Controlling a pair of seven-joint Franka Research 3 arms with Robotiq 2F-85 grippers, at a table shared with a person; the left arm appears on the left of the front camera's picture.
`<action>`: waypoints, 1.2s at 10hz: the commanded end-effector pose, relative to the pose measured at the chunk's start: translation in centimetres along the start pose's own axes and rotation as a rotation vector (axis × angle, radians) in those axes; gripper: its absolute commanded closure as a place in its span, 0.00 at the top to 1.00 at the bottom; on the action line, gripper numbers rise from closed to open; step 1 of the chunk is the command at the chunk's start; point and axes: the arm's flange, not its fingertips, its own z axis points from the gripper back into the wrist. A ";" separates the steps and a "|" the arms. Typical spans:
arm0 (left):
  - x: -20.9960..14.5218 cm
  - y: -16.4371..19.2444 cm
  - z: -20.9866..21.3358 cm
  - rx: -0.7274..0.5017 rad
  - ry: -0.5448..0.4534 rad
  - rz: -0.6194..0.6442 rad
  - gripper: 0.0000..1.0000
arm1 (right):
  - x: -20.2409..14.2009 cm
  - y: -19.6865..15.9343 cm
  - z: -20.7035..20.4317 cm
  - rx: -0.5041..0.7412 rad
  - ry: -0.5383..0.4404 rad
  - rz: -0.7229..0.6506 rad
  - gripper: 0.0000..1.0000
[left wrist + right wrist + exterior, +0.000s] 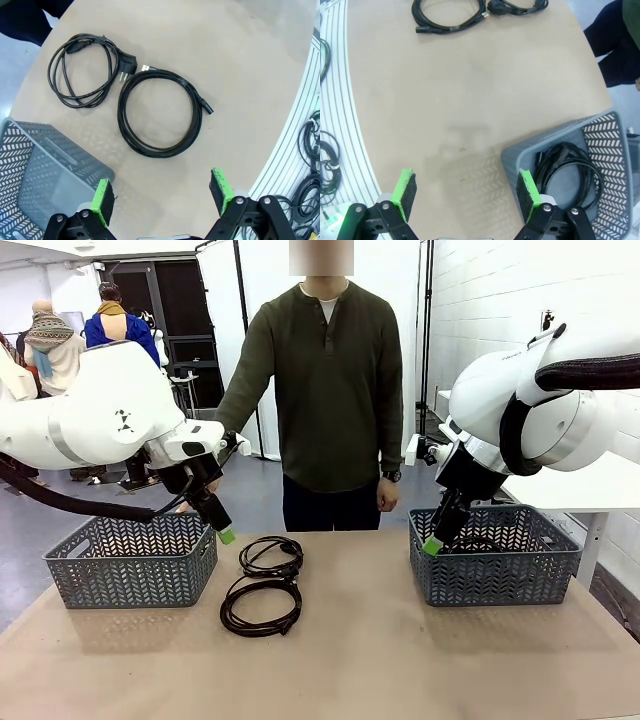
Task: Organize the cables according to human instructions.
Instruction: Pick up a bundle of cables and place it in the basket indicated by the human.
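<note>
We are hovering the left gripper (162, 192) just past the inner corner of the left basket (130, 565), its jaws standing fully apart, holding and touching nothing. The larger coiled cable (121, 115) is lying on the table just beside that basket, ahead of our pads. The smaller coiled cable (127, 64) is lying beyond it, farther from the basket and toward the person (335, 380); their plug ends are nearly meeting.

One of the person's hands is hanging down, and the other arm is held out toward the left basket. To do the pickup well, we are planning to come down astride one side of the larger coiled cable, away from its plugs. That means gathering every turn so the loop is not spilling open, and lifting straight so the neighbour is not dragging along.

The right gripper (465, 192) is likewise gaping wide and empty, well apart from the left basket. It is hanging at the rim of the right basket (555, 134), where another black cable (547, 159) is already lying.
</note>
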 end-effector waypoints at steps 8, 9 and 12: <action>1.5 -1.3 -0.8 0.028 0.031 0.233 1.00 | 0.2 -0.4 0.0 0.000 0.012 -0.001 1.00; 2.1 -1.5 -1.8 0.031 0.067 0.296 1.00 | 0.2 -0.4 0.0 0.000 0.012 -0.001 1.00; 4.6 -1.8 -5.2 0.046 0.145 0.440 1.00 | 0.2 -0.4 0.0 0.000 0.012 -0.001 1.00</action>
